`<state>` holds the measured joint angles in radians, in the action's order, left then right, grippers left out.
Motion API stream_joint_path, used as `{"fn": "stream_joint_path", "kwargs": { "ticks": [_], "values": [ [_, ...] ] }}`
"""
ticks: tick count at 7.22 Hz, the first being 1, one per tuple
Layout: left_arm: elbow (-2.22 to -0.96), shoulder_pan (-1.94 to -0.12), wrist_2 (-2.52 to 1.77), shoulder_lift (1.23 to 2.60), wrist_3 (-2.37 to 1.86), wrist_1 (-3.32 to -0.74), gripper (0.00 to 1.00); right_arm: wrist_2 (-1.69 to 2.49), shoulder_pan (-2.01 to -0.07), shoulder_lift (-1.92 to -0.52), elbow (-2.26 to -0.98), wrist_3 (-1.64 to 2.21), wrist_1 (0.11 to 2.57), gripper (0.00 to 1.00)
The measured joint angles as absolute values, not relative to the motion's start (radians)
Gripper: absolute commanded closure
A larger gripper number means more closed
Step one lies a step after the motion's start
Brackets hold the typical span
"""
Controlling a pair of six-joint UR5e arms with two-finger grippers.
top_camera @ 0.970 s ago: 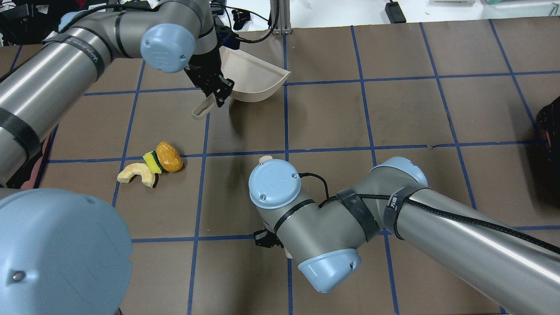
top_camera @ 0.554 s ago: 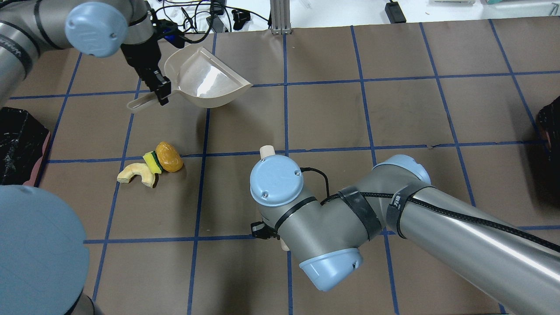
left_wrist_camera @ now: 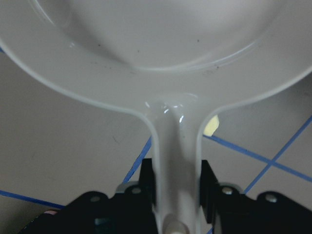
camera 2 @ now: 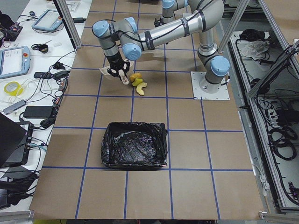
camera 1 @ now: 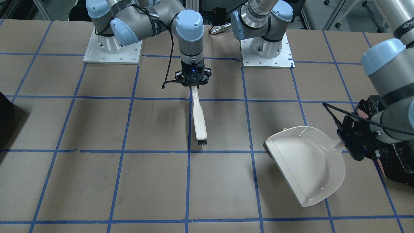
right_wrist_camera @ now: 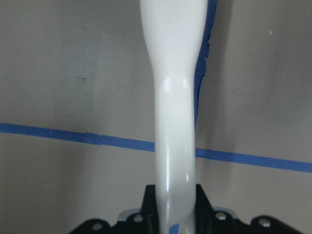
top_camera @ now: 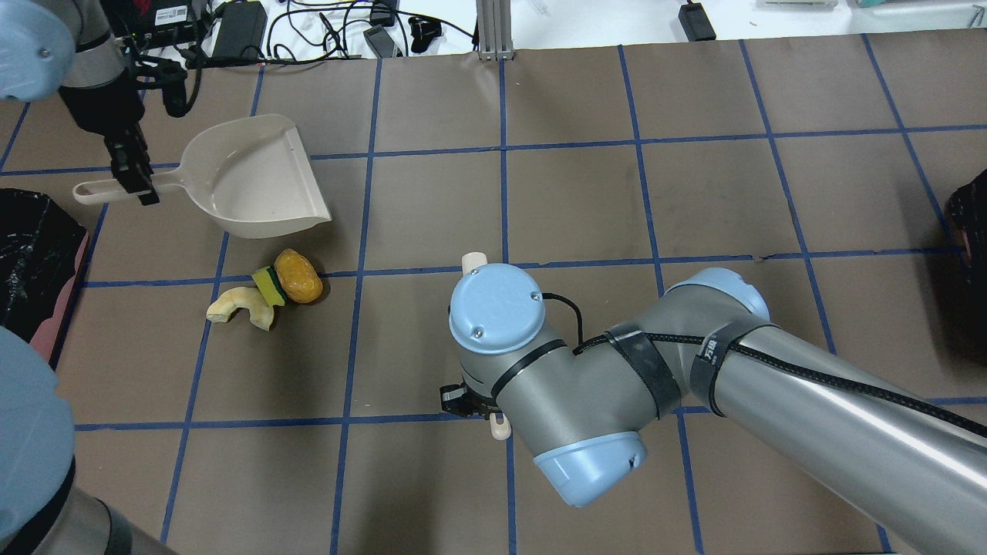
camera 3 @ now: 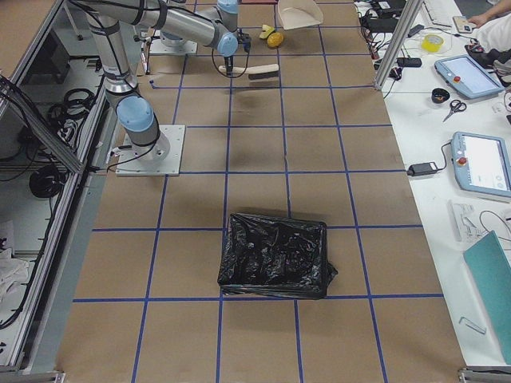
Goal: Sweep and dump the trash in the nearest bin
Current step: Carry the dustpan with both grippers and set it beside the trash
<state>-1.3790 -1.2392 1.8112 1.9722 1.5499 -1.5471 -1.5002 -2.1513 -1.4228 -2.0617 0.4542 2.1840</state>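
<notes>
Trash [top_camera: 270, 287] lies in a tight group left of centre in the overhead view, just under the mouth of the white dustpan [top_camera: 258, 181]; in the front view the dustpan hides almost all of it. We see the bin [top_camera: 35, 247] at the overhead view's left edge. The left gripper [top_camera: 133, 176] grips the dustpan handle. The front view shows the right gripper [camera 1: 193, 85] clamped on the white brush [camera 1: 199, 121]. The table [top_camera: 694, 193] is brown with blue tape lines; cables [top_camera: 324, 31] lie on a white bench [top_camera: 601, 19] behind.

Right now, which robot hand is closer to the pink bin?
Left. The left gripper, holding the dustpan, is beside the bin; the right gripper, holding the brush, is far off mid-table.
</notes>
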Motion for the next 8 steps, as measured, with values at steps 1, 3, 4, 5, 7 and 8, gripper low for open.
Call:
{"fn": "stream_joint_path", "kwargs": {
  "ticks": [1, 3, 4, 5, 7, 8],
  "values": [
    [-1.398, -1.187, 1.836, 1.970, 1.706, -1.516, 1.00, -1.505, -2.154, -1.421, -2.029, 0.459, 2.151, 1.00],
    [-1.480, -1.100, 1.904, 1.970, 1.971, -1.325, 1.00, -1.510, -2.167, -1.392, -1.893, 0.466, 2.004, 1.00],
    [-1.536, -1.078, 1.944, 1.971, 2.079, -1.184, 1.00, -1.522, -2.178, -1.353, -1.821, 0.467, 1.944, 1.00],
    [-1.589, -1.067, 1.965, 1.970, 2.137, -1.078, 1.00, -1.547, -2.200, -1.297, -1.751, 0.467, 1.908, 1.00],
    [-1.689, -1.053, 1.978, 1.949, 2.169, -0.979, 1.00, -1.590, -2.247, -1.168, -1.596, 0.464, 1.827, 1.00],
    [-1.734, -1.038, 1.979, 1.932, 2.171, -0.946, 1.00, -1.597, -2.257, -1.127, -1.537, 0.460, 1.790, 1.00]
  ]
}}
